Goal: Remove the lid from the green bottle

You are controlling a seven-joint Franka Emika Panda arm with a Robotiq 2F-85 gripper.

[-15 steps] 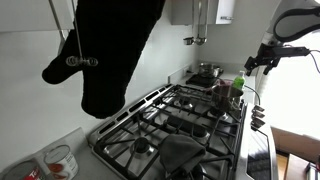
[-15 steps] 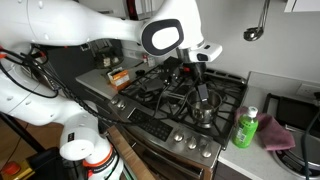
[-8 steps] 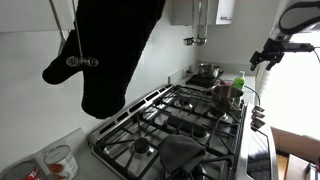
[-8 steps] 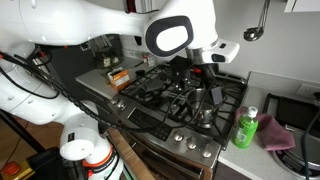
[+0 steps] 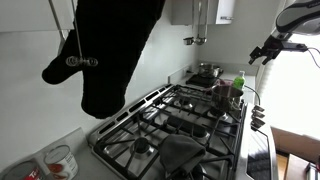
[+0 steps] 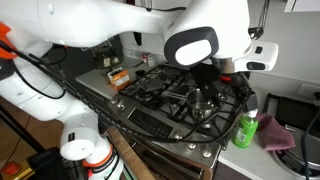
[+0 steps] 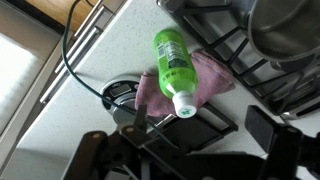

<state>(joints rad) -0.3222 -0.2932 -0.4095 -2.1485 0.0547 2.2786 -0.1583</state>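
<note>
Wrist view looks down on the green bottle (image 7: 172, 58), upright on the bench (image 7: 90, 70) by a pink cloth (image 7: 218, 72), white lid (image 7: 185, 103) uppermost; fingers (image 7: 272, 128) spread wide, empty, seemingly lining up above for a grip.

Bottle (image 6: 247, 128) stands on the counter (image 6: 232, 160) just beside the stove (image 6: 165, 95); a cloth (image 6: 281, 136) lies at its other side; a pot (image 7: 288, 30) sits on the grates.
</note>
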